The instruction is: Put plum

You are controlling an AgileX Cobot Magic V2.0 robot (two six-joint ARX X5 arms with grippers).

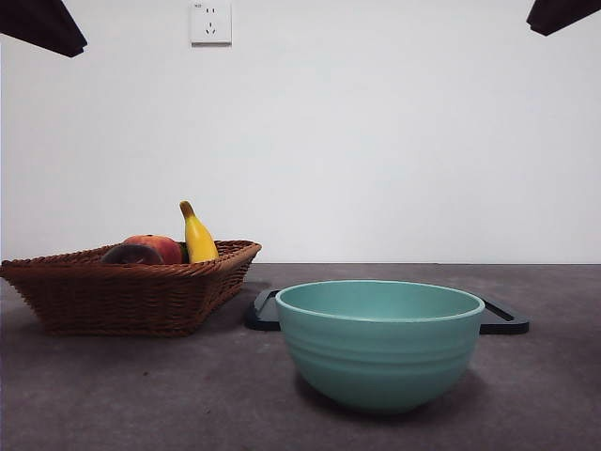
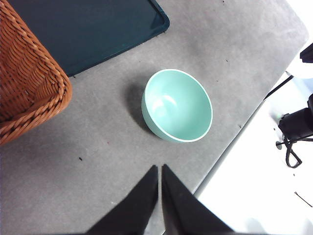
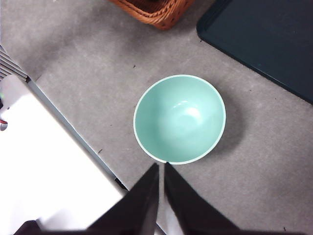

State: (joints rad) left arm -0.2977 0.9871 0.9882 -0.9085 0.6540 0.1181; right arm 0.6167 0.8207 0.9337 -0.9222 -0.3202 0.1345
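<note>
The plum (image 1: 130,255), dark maroon and glossy, lies in a wicker basket (image 1: 113,291) at the left, mostly hidden behind the rim. Beside it in the basket are a red-orange apple (image 1: 161,246) and a yellow banana (image 1: 197,241). My left gripper (image 2: 160,168) hangs high over the table, shut and holding nothing, with the basket corner (image 2: 29,93) and a teal bowl (image 2: 177,105) below it. My right gripper (image 3: 161,165) is also shut and bare, above the rim of the same bowl (image 3: 179,119). Neither wrist view shows the plum.
The empty teal bowl (image 1: 379,340) stands at the front centre. A dark flat tray (image 1: 502,319) lies behind it, also in view as the tray (image 2: 93,29) and the tray (image 3: 264,39). Black arm tips (image 1: 42,23) (image 1: 562,13) show at both top corners.
</note>
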